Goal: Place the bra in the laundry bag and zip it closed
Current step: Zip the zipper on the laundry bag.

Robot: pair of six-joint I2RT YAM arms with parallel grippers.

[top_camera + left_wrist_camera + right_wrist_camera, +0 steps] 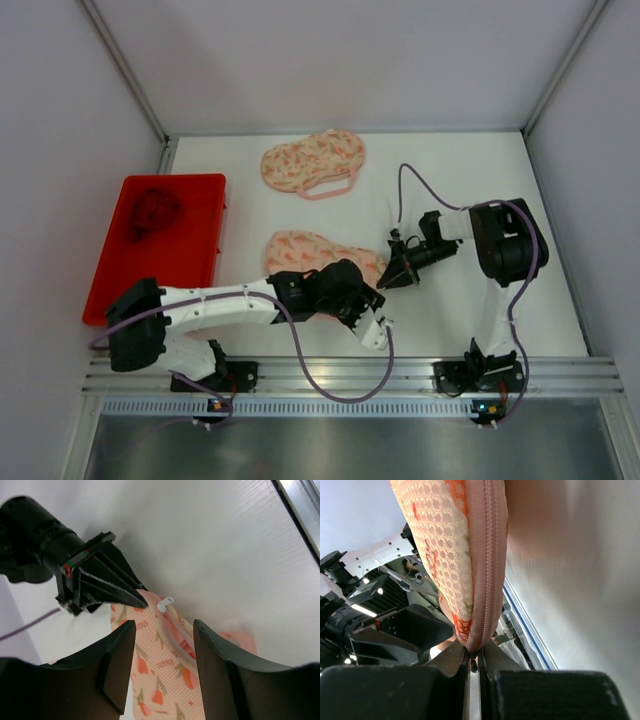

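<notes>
A white table (pixel 470 180) was seen from above, with two robot arms fixed at its near edge. On the left stood a red tray (pixel 190 255), and in its far corner lay the bra (pixel 152 212), a dark red crumpled bundle, well apart from both arms. Two pink floral mesh laundry bags lay on the table: a spare bag (pixel 312 160) near the far wall and the laundry bag (pixel 305 250) in the middle, where both arms met. The right gripper (pixel 386 281) reached in from the right with its black fingers pressed together, pinching the zipped seam at the right end of the laundry bag; its wrist view showed the mesh and the closed zipper teeth rising from between the fingertips. The left gripper (pixel 164 627) hung over the same end with its fingers spread, one on each side of the zipper seam, and the bag showed through the gap between them. A small white zipper pull (pixel 165 603) sat on the seam just beside the right gripper's fingertips
</notes>
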